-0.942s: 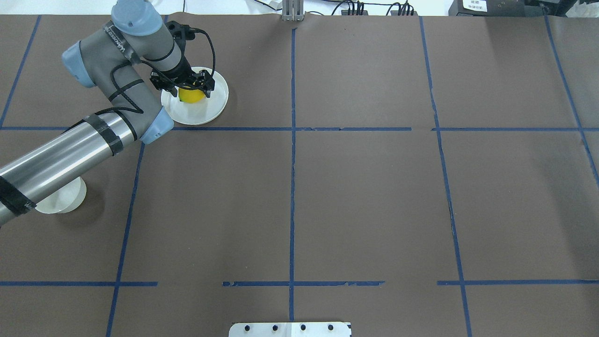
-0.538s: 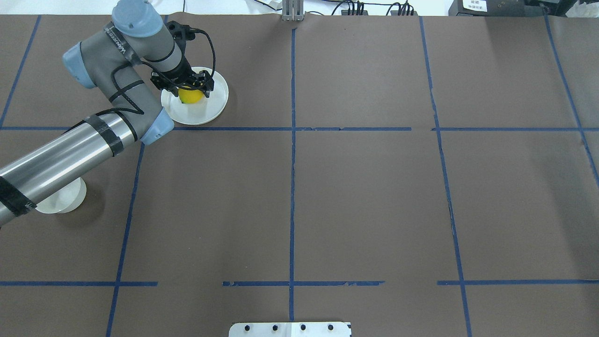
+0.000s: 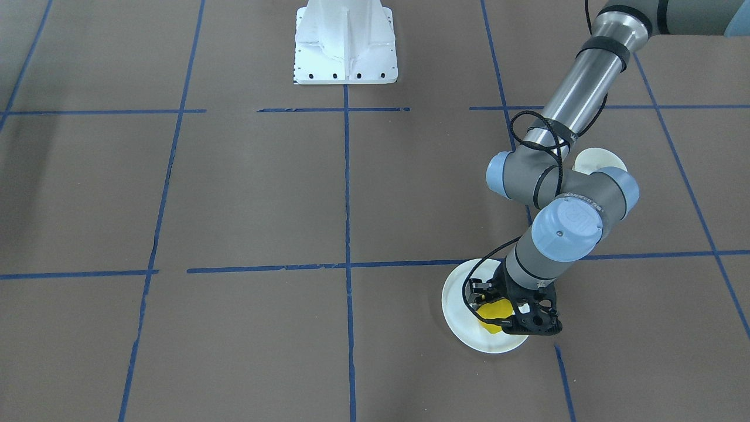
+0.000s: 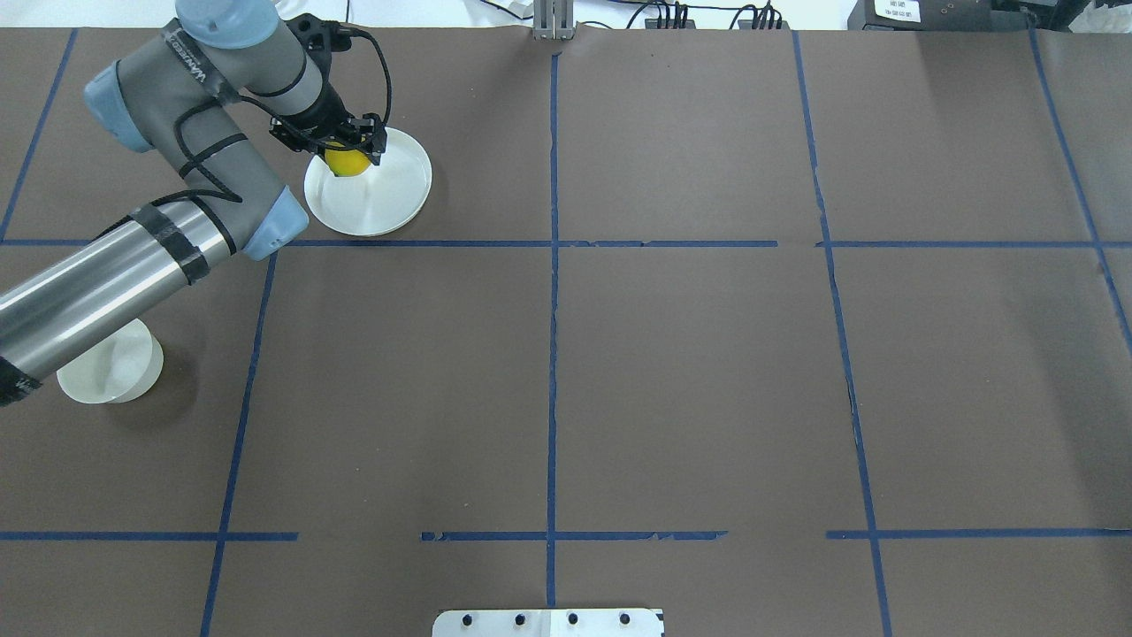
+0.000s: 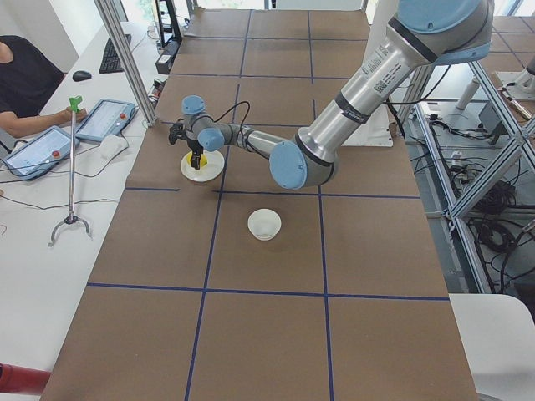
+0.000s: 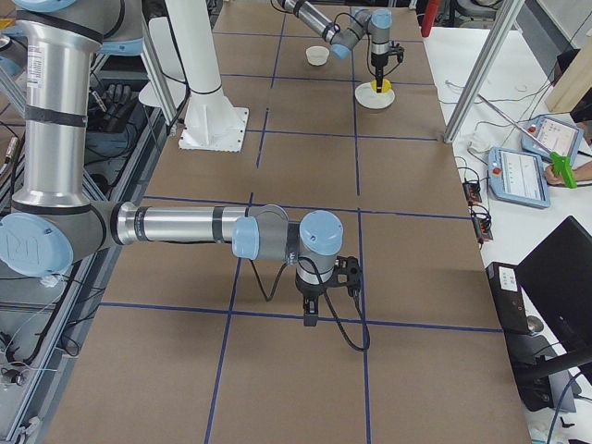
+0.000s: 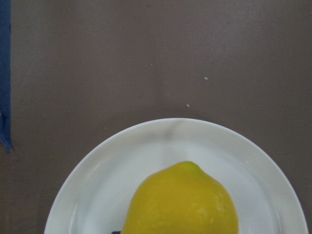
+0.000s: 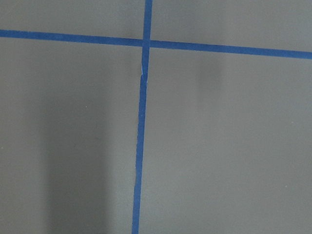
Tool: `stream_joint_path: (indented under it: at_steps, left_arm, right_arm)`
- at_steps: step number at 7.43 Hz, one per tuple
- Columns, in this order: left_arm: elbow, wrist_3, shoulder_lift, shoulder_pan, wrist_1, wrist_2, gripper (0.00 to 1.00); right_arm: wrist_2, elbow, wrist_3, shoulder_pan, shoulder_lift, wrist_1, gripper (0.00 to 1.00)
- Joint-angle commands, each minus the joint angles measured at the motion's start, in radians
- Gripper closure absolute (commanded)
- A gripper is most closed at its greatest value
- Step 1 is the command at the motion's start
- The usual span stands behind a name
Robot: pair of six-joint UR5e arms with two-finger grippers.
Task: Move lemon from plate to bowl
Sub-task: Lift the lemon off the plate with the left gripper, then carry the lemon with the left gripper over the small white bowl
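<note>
My left gripper [image 4: 341,152] is shut on the yellow lemon [image 4: 347,165] and holds it a little above the far left part of the white plate [image 4: 385,199]. In the front-facing view the gripper [image 3: 503,309] grips the lemon [image 3: 487,305] over the plate [image 3: 460,305]. The left wrist view shows the lemon [image 7: 183,202] above the plate [image 7: 112,170]. The small off-white bowl [image 4: 110,373] stands near the left edge, partly under the left arm, and is empty. My right gripper [image 6: 310,314] shows only in the exterior right view, high over the table; I cannot tell its state.
Blue tape lines [image 4: 552,265] divide the brown table cover. The white robot base [image 3: 345,44] stands at the near middle edge. The right wrist view shows only bare cover and a tape cross [image 8: 145,43]. An operator sits beyond the far end [image 5: 25,79].
My left gripper has risen with the lemon in it and shifted toward the plate's far left rim. The bowl shows more as the arm has moved off it.
</note>
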Motion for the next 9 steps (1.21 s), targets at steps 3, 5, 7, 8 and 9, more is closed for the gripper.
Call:
stream_joint_path:
  at_steps: [3, 5, 7, 8, 9]
  left_arm:
    - [-0.469, 0.002, 0.257, -0.03, 0.213, -0.023, 1.0]
    - [-0.632, -0.012, 0.441, -0.035, 0.204, -0.017, 1.0]
    - [-0.813, -0.078, 0.689, -0.032, 0.138, 0.037, 1.0]
    - [-0.823, -0.13, 0.794, -0.021, 0.019, 0.042, 1.0]
    - [-0.814, -0.183, 0.896, 0.003, -0.137, 0.072, 1.0]
  right_arm:
    - [0.0, 0.0, 0.0, 0.0, 0.0, 0.0, 0.0]
    - [0.0, 0.0, 0.0, 0.0, 0.0, 0.0, 0.0]
    - [0.0, 0.0, 0.0, 0.0, 0.0, 0.0, 0.0]
    - [0.0, 0.0, 0.0, 0.0, 0.0, 0.0, 0.0]
    - [0.0, 0.0, 0.0, 0.0, 0.0, 0.0, 0.0]
